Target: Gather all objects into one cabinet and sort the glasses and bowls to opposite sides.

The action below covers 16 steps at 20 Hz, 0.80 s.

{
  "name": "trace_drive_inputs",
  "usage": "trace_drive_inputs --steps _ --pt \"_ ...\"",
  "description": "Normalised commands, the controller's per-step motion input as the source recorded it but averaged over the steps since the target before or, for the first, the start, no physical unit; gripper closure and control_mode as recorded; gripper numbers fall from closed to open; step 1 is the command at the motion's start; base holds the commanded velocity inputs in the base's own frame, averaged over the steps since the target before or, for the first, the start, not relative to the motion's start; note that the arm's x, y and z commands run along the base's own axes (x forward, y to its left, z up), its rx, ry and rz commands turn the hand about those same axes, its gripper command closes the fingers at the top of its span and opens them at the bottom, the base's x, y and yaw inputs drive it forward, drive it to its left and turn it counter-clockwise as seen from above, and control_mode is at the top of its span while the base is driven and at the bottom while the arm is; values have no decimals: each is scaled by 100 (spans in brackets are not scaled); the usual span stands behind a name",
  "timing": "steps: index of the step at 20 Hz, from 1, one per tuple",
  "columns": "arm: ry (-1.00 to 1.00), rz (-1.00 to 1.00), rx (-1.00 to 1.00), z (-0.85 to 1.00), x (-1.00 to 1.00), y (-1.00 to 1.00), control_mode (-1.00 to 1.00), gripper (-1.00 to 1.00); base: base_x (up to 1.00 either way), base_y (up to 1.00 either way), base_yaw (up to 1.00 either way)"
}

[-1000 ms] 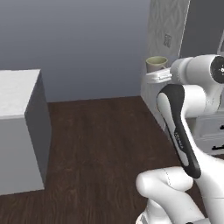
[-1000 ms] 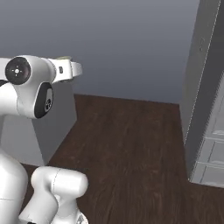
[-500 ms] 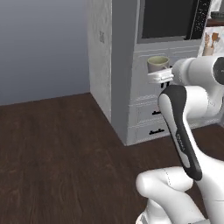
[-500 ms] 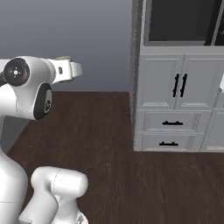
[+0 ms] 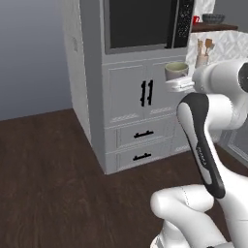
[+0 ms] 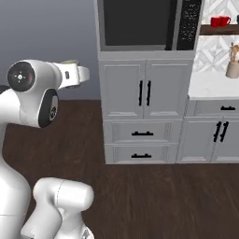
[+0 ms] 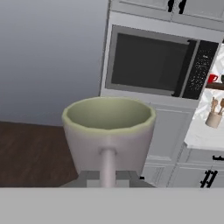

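Mug (image 7: 108, 131): small, greyish, matte, round with a wavy rim and pale green inside; upright, clamped in the closed jaws of the gripper (image 5: 178, 85), held aloft before a grey panelled cabinet tower (image 6: 140, 93). Glossy red mugs (image 6: 219, 21) on dark wooden shelf (image 6: 219, 30), upper right.

The arm stands tall with its elbow bent, forearm reaching forward at chest height and the wrist level. The gripper (image 5: 177, 85) points ahead, jaws closed on the mug (image 5: 176, 70), which sits upright above the fingers. In the hand view the mug (image 7: 109, 131) stands right in front, its handle facing the camera, gripped between the fingers.
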Motion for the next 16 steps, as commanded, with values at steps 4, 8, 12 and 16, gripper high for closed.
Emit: trace_drive_inputs --steps 4,8,12,16 --pt "0 0 0 0 0 0 100 100 99 -93 -3" --pt "0 0 0 0 0 0 100 100 100 -79 0" --pt "0 0 0 0 0 0 100 100 99 -70 0" --pt "0 0 0 0 0 0 100 100 83 -79 1"
